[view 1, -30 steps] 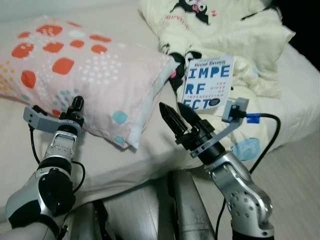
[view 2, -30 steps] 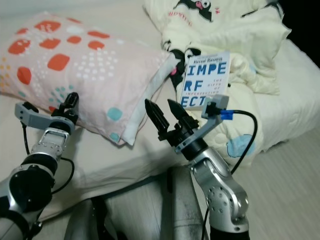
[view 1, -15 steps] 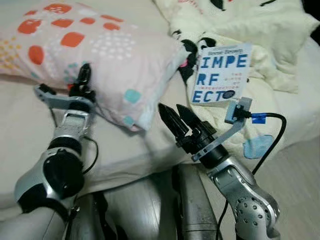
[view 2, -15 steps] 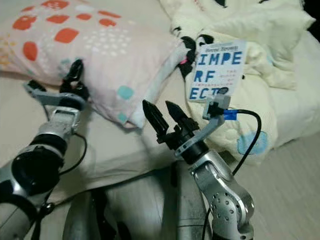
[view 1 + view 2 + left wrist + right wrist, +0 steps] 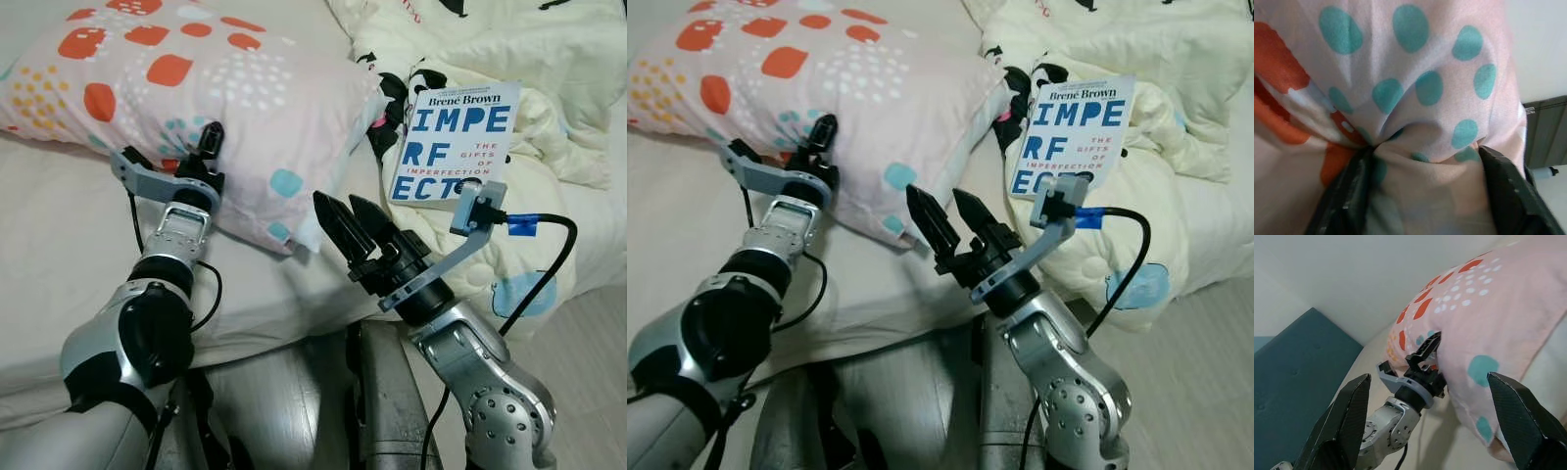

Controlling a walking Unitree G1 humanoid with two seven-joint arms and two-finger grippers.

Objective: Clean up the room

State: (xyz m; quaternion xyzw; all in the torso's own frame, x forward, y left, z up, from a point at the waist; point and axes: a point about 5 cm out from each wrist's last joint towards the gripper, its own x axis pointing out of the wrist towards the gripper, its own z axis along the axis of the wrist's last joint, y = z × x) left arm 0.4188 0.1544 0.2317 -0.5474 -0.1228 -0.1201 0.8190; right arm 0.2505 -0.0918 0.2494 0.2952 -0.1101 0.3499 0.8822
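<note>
Tidying barely begun. Left pincer [image 5: 208,147] pinches the near edge of the spotted pillow [image 5: 225,88] on the bed [image 5: 59,235]. Right pincer [image 5: 351,217] hovers spread, empty. Book [image 5: 446,142] and rumpled blanket [image 5: 549,59] far right, untouched.

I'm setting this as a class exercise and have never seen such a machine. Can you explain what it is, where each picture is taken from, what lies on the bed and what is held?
This is a humanoid household robot with two silver arms, each ending in a tool of two black fingers. Two pictures come from cameras in its head, looking down at a bed. The other two come from cameras on its wrists, looking along the fingers.

On the bed lie a pink spotted pillow, a cream blanket and a book resting on the blanket.

The left tool is pressed into the pillow's edge, with fabric bunched between its fingers. The right tool is open, holds nothing and is raised above the bed's edge.
</note>
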